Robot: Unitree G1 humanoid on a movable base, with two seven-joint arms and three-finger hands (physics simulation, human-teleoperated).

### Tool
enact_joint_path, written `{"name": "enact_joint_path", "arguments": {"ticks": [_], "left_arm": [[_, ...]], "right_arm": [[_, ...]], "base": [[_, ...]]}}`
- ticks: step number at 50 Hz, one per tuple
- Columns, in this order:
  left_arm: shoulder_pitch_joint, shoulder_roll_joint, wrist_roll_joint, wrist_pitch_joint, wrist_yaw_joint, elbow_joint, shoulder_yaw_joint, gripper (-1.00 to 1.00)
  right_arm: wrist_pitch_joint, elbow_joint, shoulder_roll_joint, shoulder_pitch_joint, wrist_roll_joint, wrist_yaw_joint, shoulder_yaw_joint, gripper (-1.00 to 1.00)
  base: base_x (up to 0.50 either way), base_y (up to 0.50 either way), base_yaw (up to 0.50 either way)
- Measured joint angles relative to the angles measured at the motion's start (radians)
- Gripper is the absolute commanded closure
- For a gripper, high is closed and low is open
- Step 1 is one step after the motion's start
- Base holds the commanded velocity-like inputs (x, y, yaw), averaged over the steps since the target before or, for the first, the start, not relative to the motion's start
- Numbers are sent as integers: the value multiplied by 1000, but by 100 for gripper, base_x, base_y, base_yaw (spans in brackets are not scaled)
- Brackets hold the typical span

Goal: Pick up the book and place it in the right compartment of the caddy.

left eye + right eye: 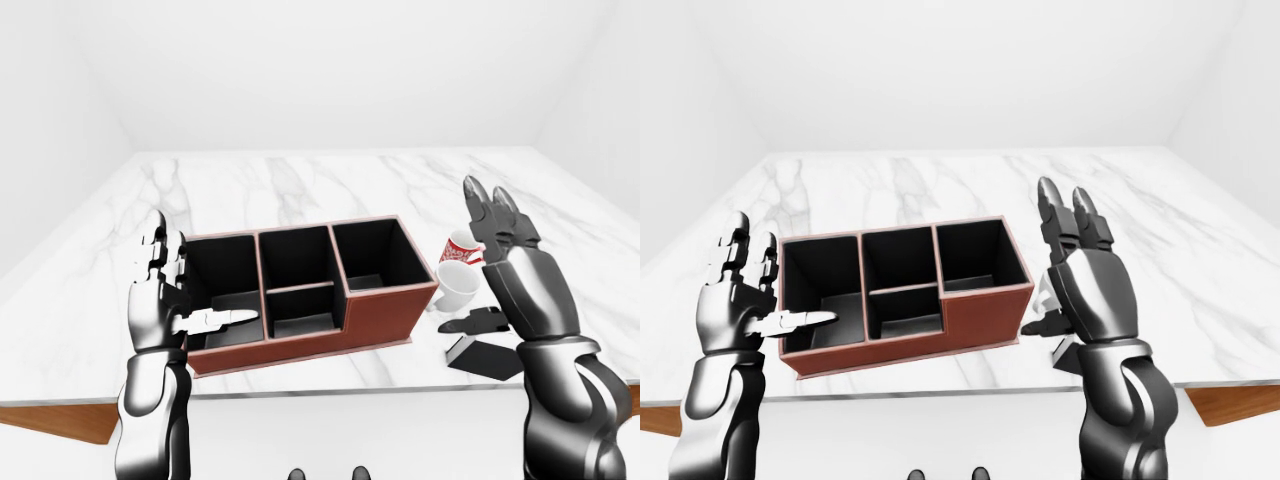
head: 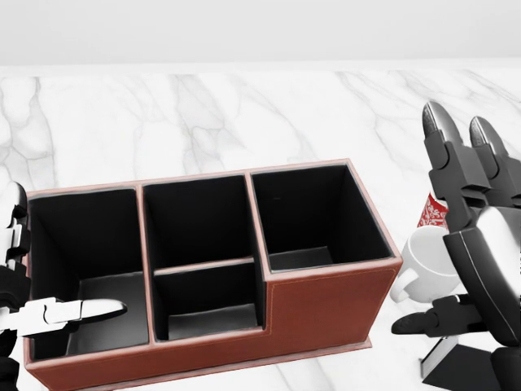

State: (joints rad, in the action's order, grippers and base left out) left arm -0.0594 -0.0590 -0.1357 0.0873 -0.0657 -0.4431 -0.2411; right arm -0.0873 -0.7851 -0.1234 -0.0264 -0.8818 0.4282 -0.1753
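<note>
Black book lies on marble below the spread-fingered right hand, untouched.

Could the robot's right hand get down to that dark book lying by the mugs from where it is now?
Probably yes. The right hand hangs open just above the book, which lies flat on the table beside the white mug. Nothing sits between hand and book, though the mug stands close.

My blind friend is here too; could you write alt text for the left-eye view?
A brown caddy with black compartments sits on a white marble table. The left hand and right hand are raised open beside it, with two mugs and a dark book at right.
</note>
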Motion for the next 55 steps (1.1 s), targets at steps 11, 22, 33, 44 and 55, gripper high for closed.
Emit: {"name": "enact_joint_path", "arguments": {"ticks": [11, 22, 33, 44, 55], "left_arm": [[1, 0, 1, 0, 1, 1, 1, -100], [0, 0, 3, 0, 1, 0, 3, -100], [1, 0, 5, 0, 2, 3, 5, -100], [1, 1, 8, 0, 3, 4, 8, -100], [0, 2, 10, 0, 2, 7, 11, -100]], "right_arm": [[0, -31, 29, -77, -240, 76, -44, -100], [32, -59, 61, -151, -362, 93, -127, -100], [48, 16, 62, -164, -390, 64, -183, -100], [32, 179, 25, -144, -428, -8, -185, -100], [1, 334, -25, -103, -474, -72, -157, -100]], "base": [[0, 0, 0], [0, 0, 0], [0, 0, 0], [0, 0, 0], [0, 0, 0]]}}
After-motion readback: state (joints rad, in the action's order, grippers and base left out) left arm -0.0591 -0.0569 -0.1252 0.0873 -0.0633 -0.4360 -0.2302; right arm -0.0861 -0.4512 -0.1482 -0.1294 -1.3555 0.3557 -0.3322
